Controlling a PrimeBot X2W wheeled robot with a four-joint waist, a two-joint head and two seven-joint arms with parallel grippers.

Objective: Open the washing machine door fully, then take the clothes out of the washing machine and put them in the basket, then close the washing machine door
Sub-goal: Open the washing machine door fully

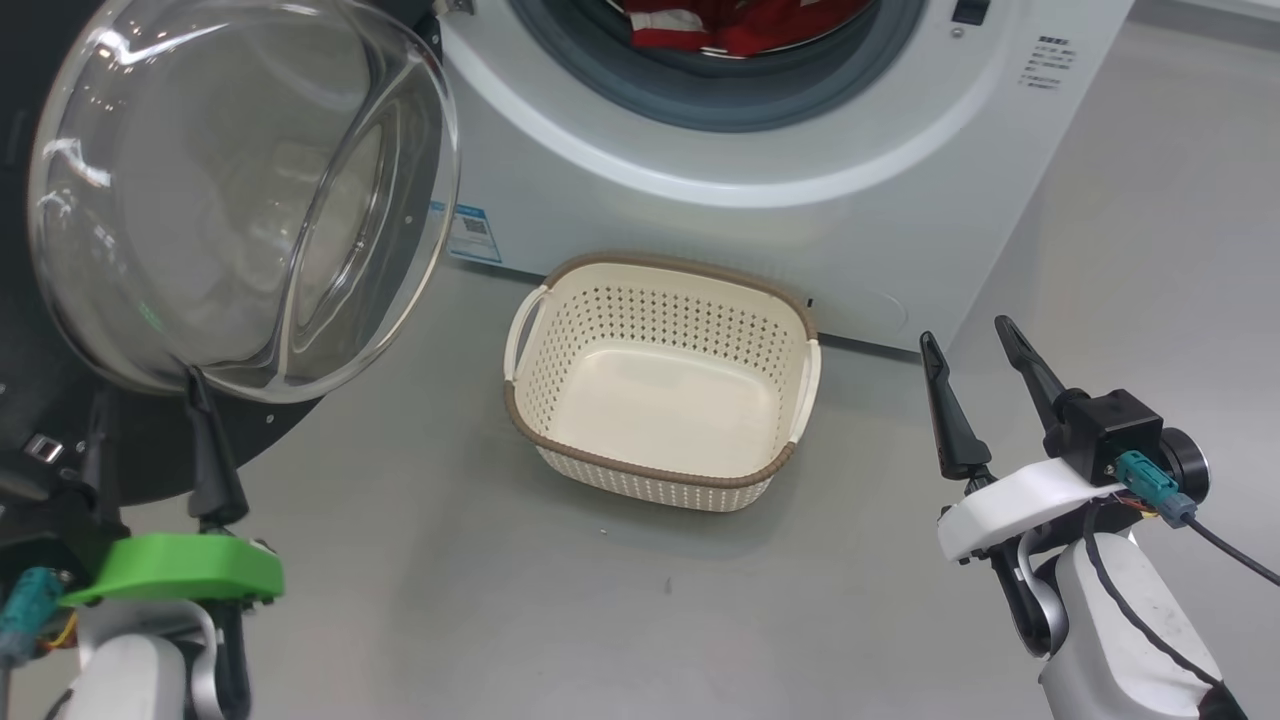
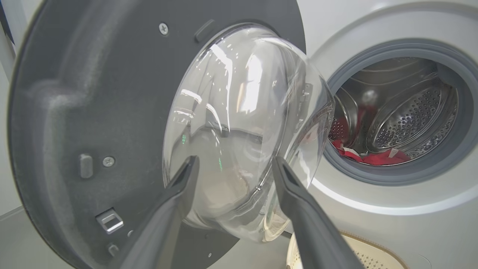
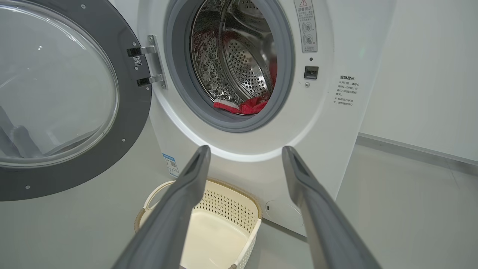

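Note:
The washing machine door (image 1: 240, 190) stands swung open at the left, its glass bowl bulging toward me. My left gripper (image 1: 145, 385) is open just below the bowl, and in the left wrist view the left gripper (image 2: 235, 160) points at the glass (image 2: 242, 112) with nothing between its fingers. Red clothes (image 1: 740, 25) lie in the drum of the washing machine (image 1: 760, 220), and the clothes (image 3: 246, 106) show at the drum's bottom lip. The basket (image 1: 655, 472) sits empty on the floor before the machine. My right gripper (image 1: 965, 332) is open, to the right of the basket.
A grey floor surrounds the basket with free room in front and to the right. The door's hinges (image 3: 149, 65) are on the machine's left side. A blue label (image 1: 468, 232) is low on the machine front. A white wall (image 3: 422, 74) stands to the right.

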